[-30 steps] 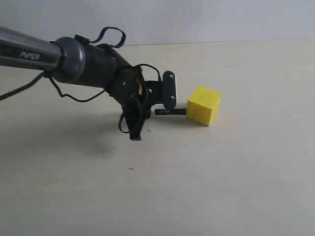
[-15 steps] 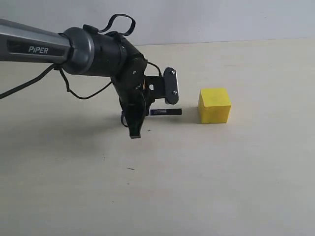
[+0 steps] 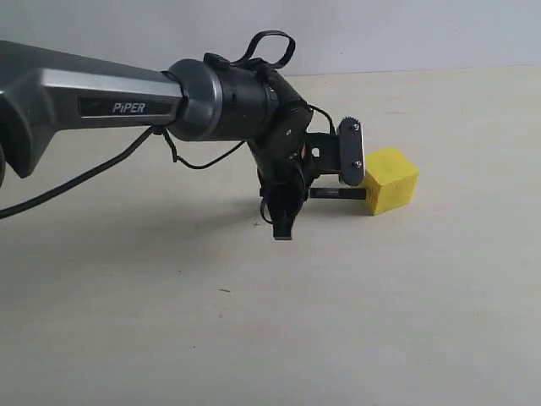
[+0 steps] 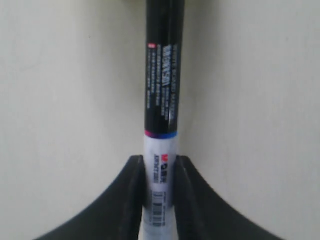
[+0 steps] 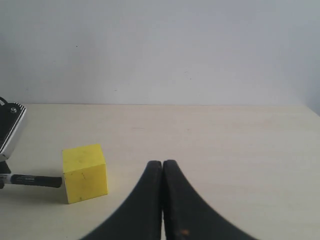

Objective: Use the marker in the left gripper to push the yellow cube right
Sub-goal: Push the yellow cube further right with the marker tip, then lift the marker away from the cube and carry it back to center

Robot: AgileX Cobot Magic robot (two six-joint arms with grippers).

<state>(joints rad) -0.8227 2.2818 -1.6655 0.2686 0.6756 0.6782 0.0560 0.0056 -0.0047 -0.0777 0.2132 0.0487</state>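
Yellow cube apparently touches the marker tip beyond the left gripper pinching it; rightward push not yet finished.

Seen from the room, open table stretches from the yellow cube's three o'clock round to six; at nine o'clock, the marker touching it, the left gripper and arm bar passage.

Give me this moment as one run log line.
left gripper: shut on marker | marker tip: against yellow cube | right gripper: shut, empty
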